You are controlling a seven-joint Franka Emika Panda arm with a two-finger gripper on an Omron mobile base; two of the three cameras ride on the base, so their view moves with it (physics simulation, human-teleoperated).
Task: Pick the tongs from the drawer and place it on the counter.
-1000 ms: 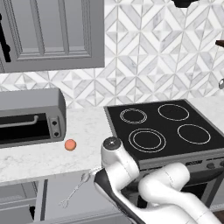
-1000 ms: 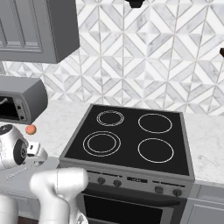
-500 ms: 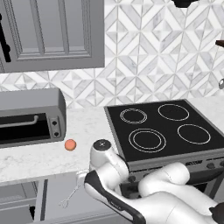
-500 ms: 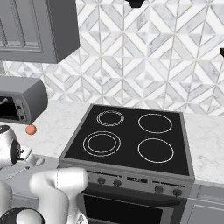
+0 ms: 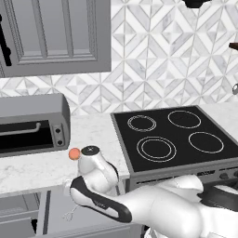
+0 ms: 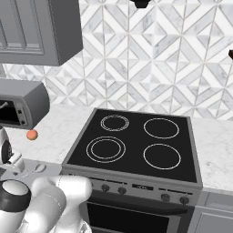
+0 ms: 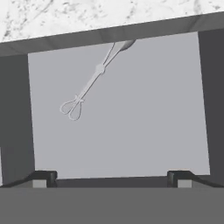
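The tongs (image 7: 93,81) lie flat on the floor of the open drawer (image 7: 140,127). They are slim and silver, with the looped end toward me and the spoon tip under the counter's (image 7: 109,15) edge. My gripper (image 7: 111,177) hangs open above the drawer's near part, its fingertips (image 7: 43,177) wide apart and well short of the tongs. In the left base view my arm bends down over the drawer (image 5: 53,211), and only the tongs' loop (image 5: 69,215) shows beside it. The counter (image 5: 37,169) runs above the drawer.
A small orange ball (image 5: 74,154) sits on the counter near its front edge. A grey toaster oven (image 5: 28,125) stands at the left, and the black stovetop (image 5: 176,139) lies to the right. Dark drawer walls (image 7: 15,118) flank the floor.
My arm has swung left and bent lower over the open drawer, now covering most of the tongs in the left base view. The tongs and the ball have not moved.
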